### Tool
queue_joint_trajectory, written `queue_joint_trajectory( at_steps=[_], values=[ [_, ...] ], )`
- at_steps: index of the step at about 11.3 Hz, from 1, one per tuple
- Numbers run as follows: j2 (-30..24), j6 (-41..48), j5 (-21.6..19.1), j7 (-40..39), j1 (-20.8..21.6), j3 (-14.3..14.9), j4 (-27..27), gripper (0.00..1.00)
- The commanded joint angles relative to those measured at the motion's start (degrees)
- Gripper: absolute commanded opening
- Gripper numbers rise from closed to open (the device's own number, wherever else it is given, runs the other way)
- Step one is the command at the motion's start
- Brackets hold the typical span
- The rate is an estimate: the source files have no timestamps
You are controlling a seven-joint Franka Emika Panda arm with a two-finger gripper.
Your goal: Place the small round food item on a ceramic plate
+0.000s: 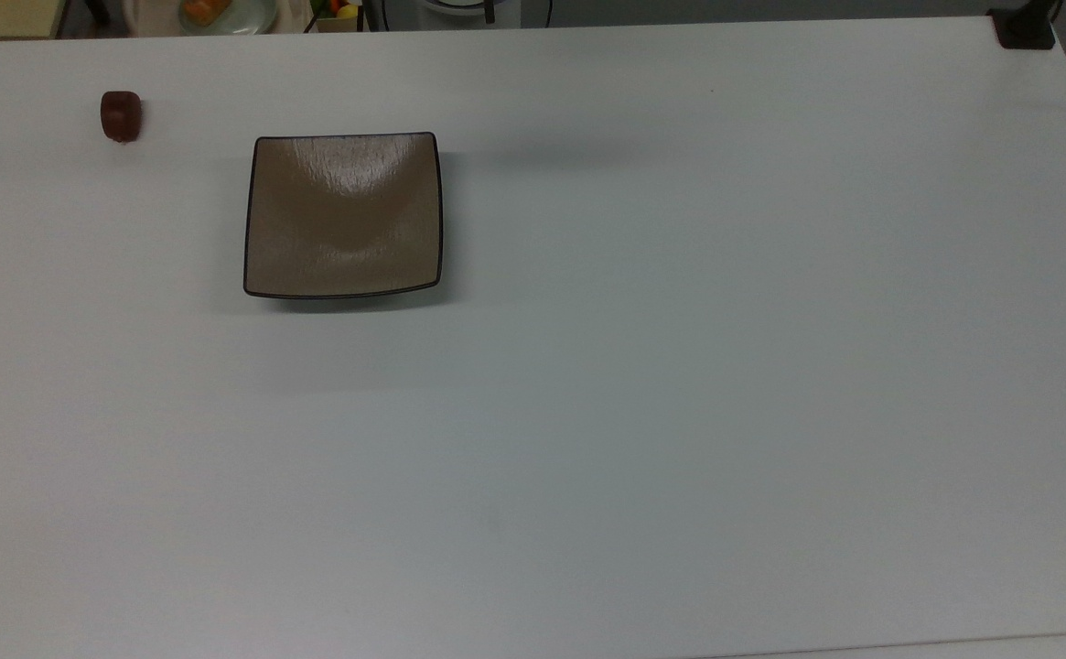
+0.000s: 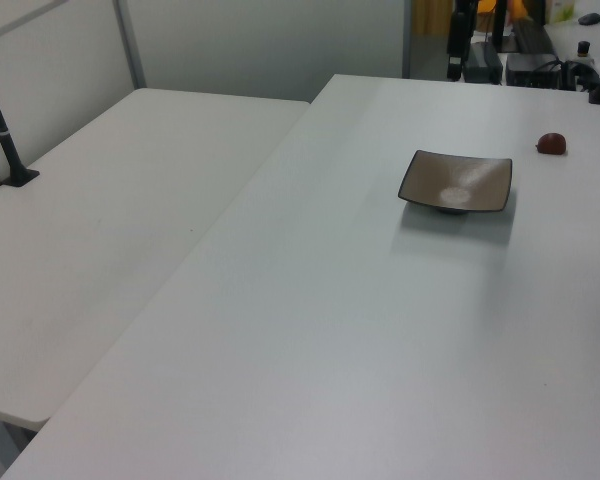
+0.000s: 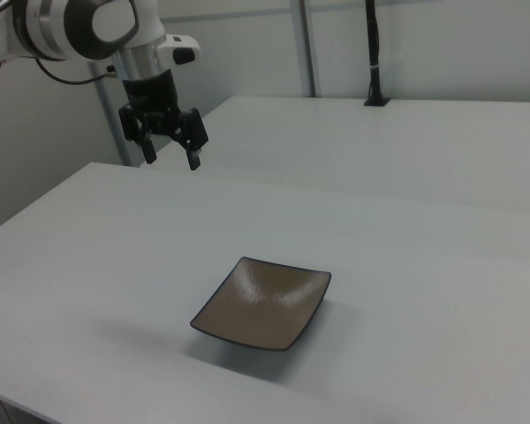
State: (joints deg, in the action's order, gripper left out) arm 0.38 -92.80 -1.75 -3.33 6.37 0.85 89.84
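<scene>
The small round food item (image 1: pixel 121 116) lies on the white counter (image 1: pixel 679 366), well apart from the ceramic plate (image 1: pixel 343 216), off toward the top view's upper left. Bare counter lies between them. In the right view the hand (image 3: pixel 170 151) hangs above the counter's far side, fingers spread wide and holding nothing. A black post base (image 1: pixel 1025 29) sits at the counter's corner.
</scene>
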Motion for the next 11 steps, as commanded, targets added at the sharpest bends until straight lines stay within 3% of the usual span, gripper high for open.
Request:
queue_joint_trajectory(
  at_steps=[1, 6, 8, 11],
  values=[
    [-1.61, -1.07, -0.09, -0.36, 1.45, 1.34, 3.57, 1.0],
    [-1.35, -1.16, 0.26, -2.19, 0.67, 1.43, 3.59, 1.0],
    [-1.79, -0.89, 0.26, -9.9, -2.66, 1.52, 3.59, 1.0],
    [-2.05, -0.54, 0.35, -11.09, -5.05, 2.13, 3.32, 1.0]
  ],
)
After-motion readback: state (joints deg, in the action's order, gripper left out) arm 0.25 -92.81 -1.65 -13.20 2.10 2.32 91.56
